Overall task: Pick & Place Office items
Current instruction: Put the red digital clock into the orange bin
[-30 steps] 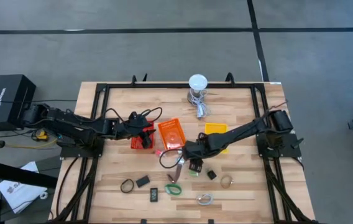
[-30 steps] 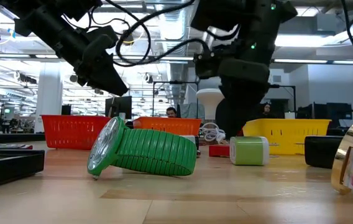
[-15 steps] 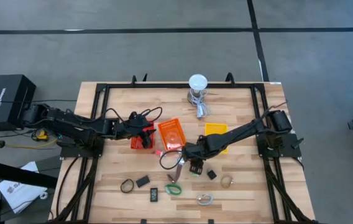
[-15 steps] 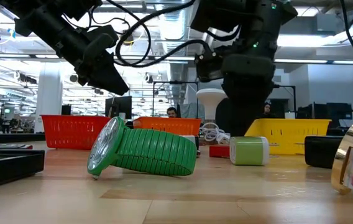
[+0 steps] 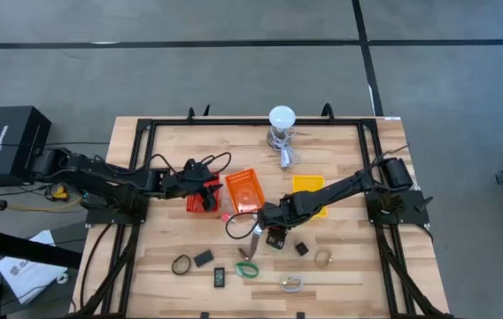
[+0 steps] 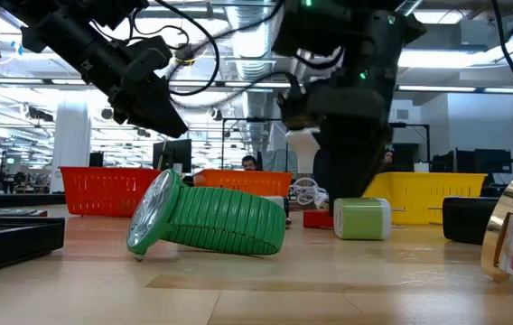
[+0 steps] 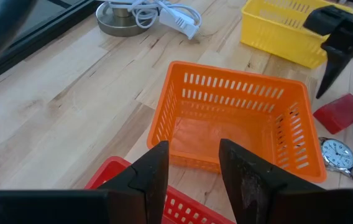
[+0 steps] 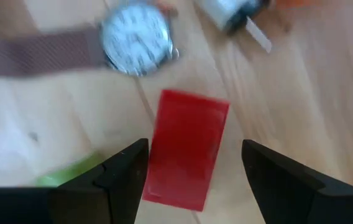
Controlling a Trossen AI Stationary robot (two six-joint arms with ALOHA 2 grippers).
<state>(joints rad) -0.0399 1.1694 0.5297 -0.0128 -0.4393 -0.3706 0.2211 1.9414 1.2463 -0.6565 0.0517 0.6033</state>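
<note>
Wooden table (image 5: 340,266), baskets, seemingly watches (image 6: 207,221).

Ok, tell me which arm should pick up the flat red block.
The right. Its open gripper hangs directly above the red block, fingers on either side. The left gripper, also open, is over the red basket, facing the orange basket.

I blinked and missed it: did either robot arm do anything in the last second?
The right hand, open, edged slightly toward the table's centre and now hovers over the flat red rectangular block. The left hand stayed over the red mesh basket; the items did not move.
</note>
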